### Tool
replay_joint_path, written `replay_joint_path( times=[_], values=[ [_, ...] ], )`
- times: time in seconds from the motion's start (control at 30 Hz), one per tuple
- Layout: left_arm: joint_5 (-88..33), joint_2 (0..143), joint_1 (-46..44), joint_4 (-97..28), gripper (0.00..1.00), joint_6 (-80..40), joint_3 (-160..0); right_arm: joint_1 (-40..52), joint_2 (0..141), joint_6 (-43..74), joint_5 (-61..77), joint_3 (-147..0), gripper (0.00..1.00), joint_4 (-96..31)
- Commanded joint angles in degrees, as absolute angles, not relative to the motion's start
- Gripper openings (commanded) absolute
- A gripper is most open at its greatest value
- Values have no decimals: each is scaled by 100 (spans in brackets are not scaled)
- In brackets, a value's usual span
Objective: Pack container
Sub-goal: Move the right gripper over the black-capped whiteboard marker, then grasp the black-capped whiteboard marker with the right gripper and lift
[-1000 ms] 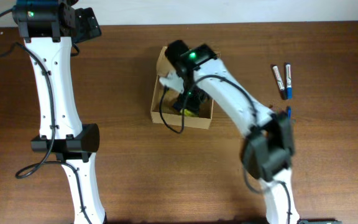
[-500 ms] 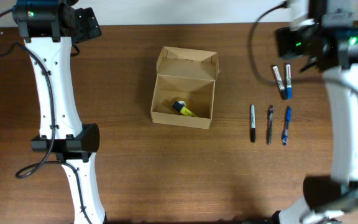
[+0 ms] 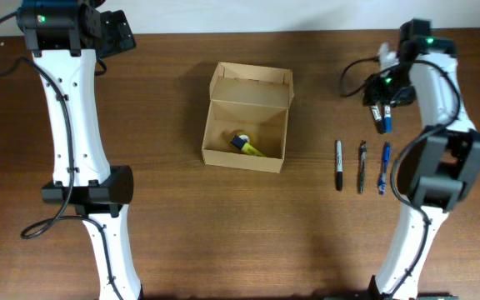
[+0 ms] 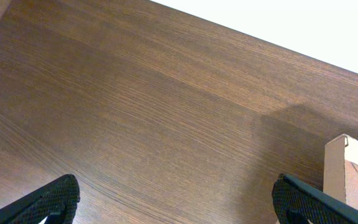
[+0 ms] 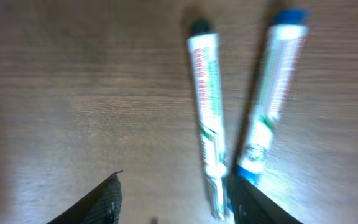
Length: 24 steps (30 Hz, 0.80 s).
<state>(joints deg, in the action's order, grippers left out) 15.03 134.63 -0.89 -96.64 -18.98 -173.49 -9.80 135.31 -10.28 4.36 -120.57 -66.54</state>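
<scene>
The left gripper [image 3: 117, 33] is hovering at the far left corner of the desk [image 3: 182, 242], fingers [image 4: 48, 200] spreading wide and gripping nothing. The container [image 3: 223, 157] is sitting mid-desk, nearer the far edge, with its flap lid [image 3: 252, 83] standing open on the far side. A yellow-and-blue marker [image 3: 245, 145] is lying alone on its floor. Three pens [image 3: 361, 167] are lying in a row to the right of it, apart from each other. The right gripper [image 3: 382, 93] is hanging near the far right corner, partly covering two markers in the overhead view. The right wrist view, blurred, is showing both of them: a dark-capped marker [image 5: 205, 118] and a blue-capped marker [image 5: 271, 106]. Its fingers [image 5: 98, 202] are partly open, with the dark-capped marker's end lying between them. The left wrist view is catching only a container corner.
</scene>
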Motion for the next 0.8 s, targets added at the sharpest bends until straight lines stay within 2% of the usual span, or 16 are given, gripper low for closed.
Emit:
replay_joint_path(
  times=[0.0, 0.77],
  values=[
    [1527, 13413, -69, -9666, 100, -1813, -17329, -928, 13609, -1271, 537, -12075, 54, -6584],
    [1527, 13413, -69, -9666, 100, -1811, -17329, -1015, 13904, -1476, 386, -12075, 54, -6141]
  ],
)
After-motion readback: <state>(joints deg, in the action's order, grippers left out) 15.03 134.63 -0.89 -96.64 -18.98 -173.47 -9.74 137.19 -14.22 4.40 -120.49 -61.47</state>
